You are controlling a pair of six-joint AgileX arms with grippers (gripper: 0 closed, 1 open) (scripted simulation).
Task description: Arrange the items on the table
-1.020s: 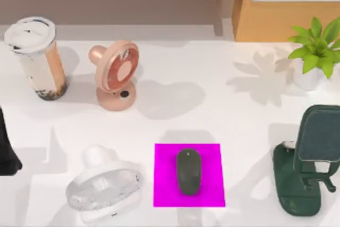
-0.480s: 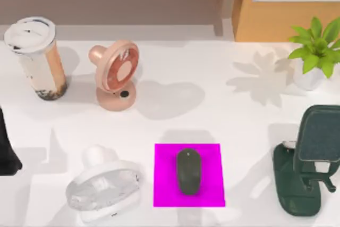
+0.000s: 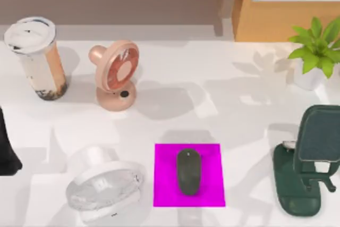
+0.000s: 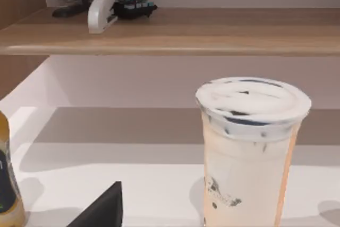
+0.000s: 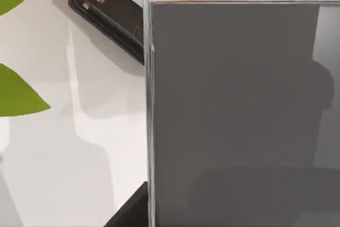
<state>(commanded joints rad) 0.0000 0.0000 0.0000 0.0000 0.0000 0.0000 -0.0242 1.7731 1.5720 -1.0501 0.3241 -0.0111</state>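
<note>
I count one computer mouse [image 3: 188,171] on one magenta mat [image 3: 164,184], one drink cup [image 3: 36,57], one smartphone in my right gripper, and one empty dark green stand [image 3: 295,192]. There are two small desk fans, one pink [image 3: 116,73] and one white [image 3: 103,187], plus one potted plant [image 3: 314,51].

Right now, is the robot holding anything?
The right gripper holds the smartphone. The mouse lies alone on the pink mat, the cup stands untouched, and the phone stand is empty.
</note>
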